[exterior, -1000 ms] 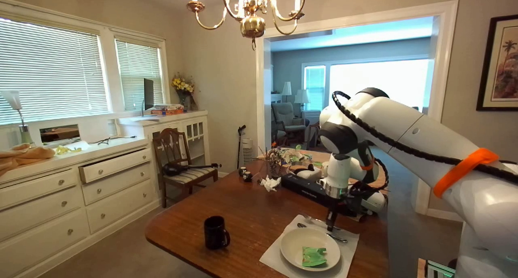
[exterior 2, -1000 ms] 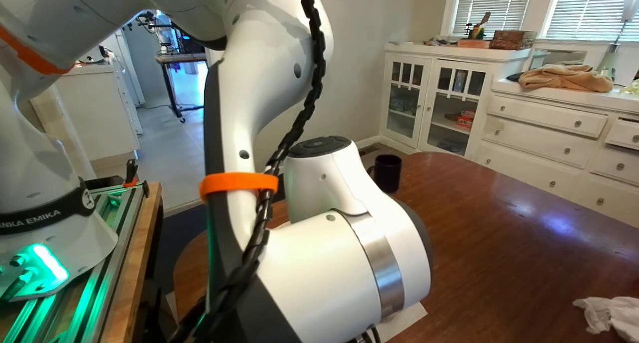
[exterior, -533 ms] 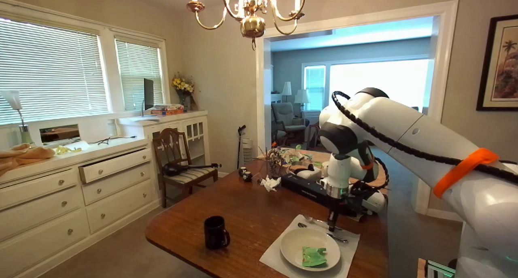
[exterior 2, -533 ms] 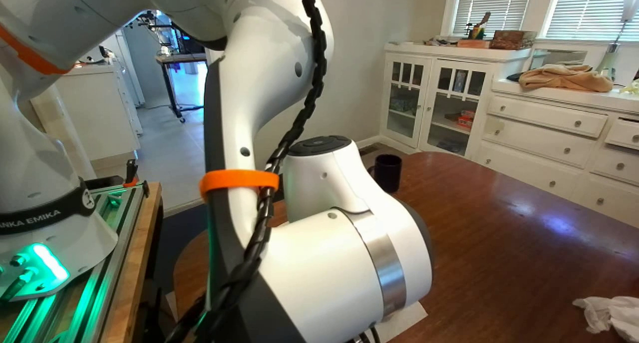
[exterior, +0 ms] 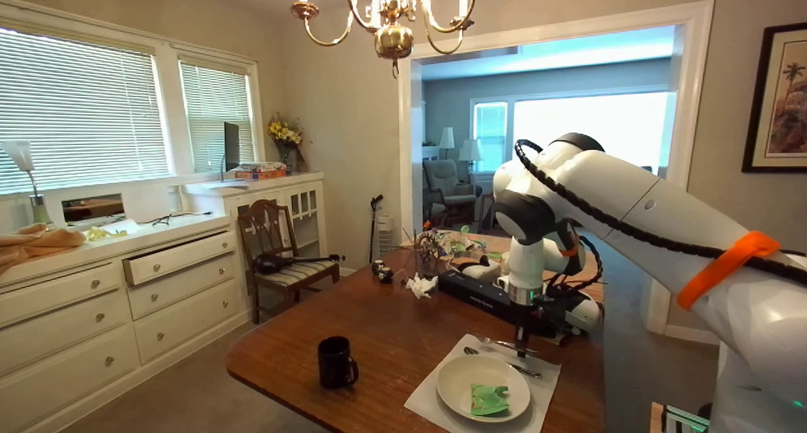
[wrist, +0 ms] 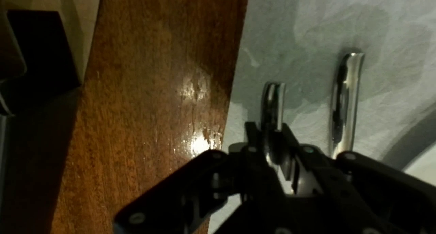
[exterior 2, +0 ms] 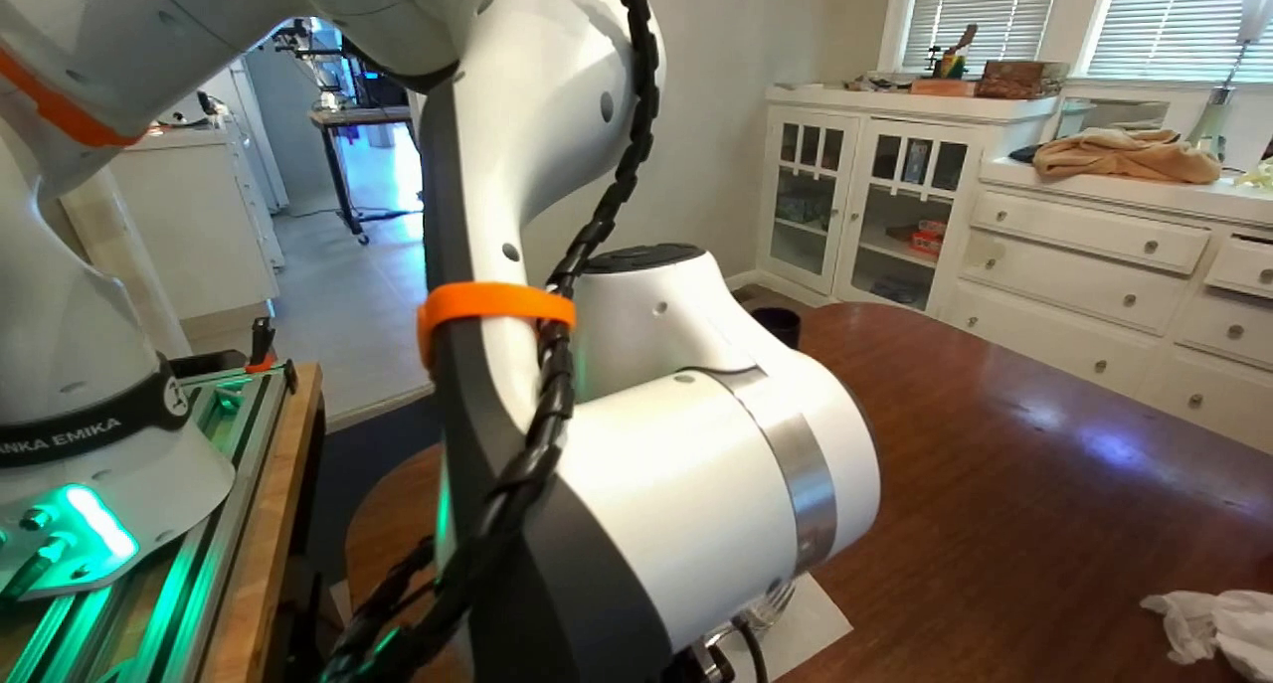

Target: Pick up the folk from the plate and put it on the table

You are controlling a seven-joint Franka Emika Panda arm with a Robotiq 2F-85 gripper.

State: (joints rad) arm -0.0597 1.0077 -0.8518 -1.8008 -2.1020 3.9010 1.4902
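Since handle of fork (wrist: 273,101) fills gap between fingers, hand (wrist: 269,128) appears clamped on it. Fork location: on or just above paper sheet (wrist: 306,40), beside plate (exterior: 466,379), near robot-side edge of bench (exterior: 365,338). Long axis: handle end toward that edge, tines away. Next move likely requires opening fingers, to release fork in place, beside plate.

Comprises glossy white rounded arm (exterior: 668,212) with dark grey panels (exterior 2: 577,584). Carries ribbed black cable (exterior 2: 557,395), orange bands (exterior 2: 497,303), silver metal ring (exterior 2: 804,464).
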